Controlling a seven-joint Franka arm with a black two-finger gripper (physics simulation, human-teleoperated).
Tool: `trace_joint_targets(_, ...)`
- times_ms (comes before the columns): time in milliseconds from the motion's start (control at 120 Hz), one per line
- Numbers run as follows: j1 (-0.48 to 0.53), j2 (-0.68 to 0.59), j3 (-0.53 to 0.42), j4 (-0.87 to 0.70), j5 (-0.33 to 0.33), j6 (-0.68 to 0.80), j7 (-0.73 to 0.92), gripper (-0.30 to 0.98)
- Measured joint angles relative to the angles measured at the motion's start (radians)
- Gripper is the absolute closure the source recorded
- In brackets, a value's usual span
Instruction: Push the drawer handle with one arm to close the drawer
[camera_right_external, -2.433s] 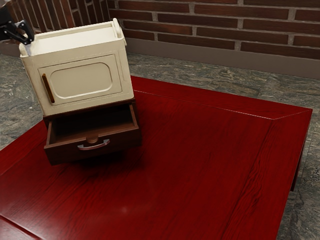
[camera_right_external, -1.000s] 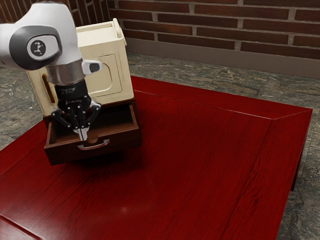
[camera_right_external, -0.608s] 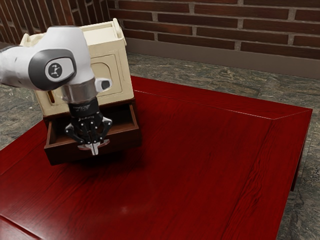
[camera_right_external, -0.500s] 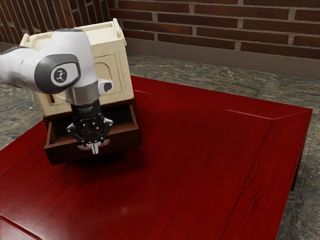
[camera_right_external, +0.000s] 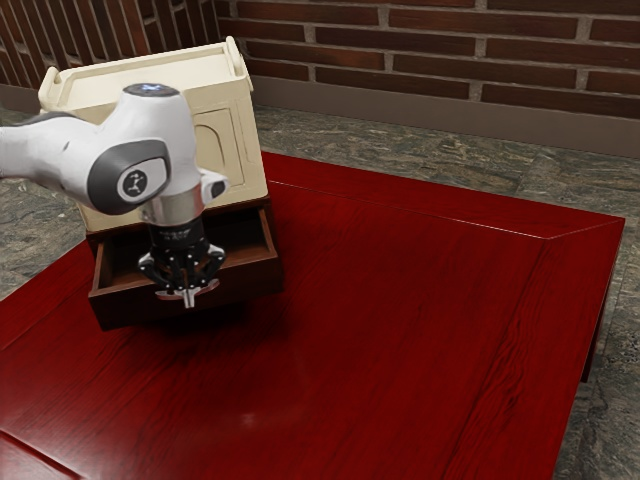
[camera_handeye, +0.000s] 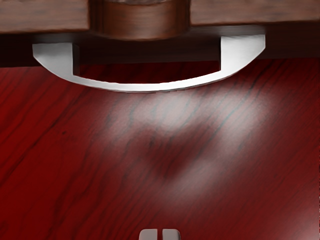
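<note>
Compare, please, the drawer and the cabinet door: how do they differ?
The drawer is dark brown, while the cabinet door is cream. The drawer stands pulled out; the cabinet door looks shut. Both belong to the same small cabinet and face the same way.

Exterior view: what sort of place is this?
Some simulated indoor room, possibly a living area, though the exact type is unclear: brick wall, grey stone-look floor, polished red wooden table.
</note>
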Motion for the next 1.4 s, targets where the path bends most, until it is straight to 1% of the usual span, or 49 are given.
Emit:
trace_joint_targets(358,0.046,0.051,0.002,-0.005,0.067,0.092,-0.020,0.79)
trace_joint_targets(600,0.067,0.107,0.002,-0.005,0.094,0.167,-0.028,0.78)
trace_joint_targets(917,0.107,0.133,0.002,-0.001,0.179,0.267,-0.036,0.79)
trace_joint_targets(1183,0.145,0.162,0.002,0.007,0.227,0.337,-0.042,0.79)
trace_joint_targets(1400,0.162,0.205,0.002,0.055,0.258,0.366,-0.044,0.79)
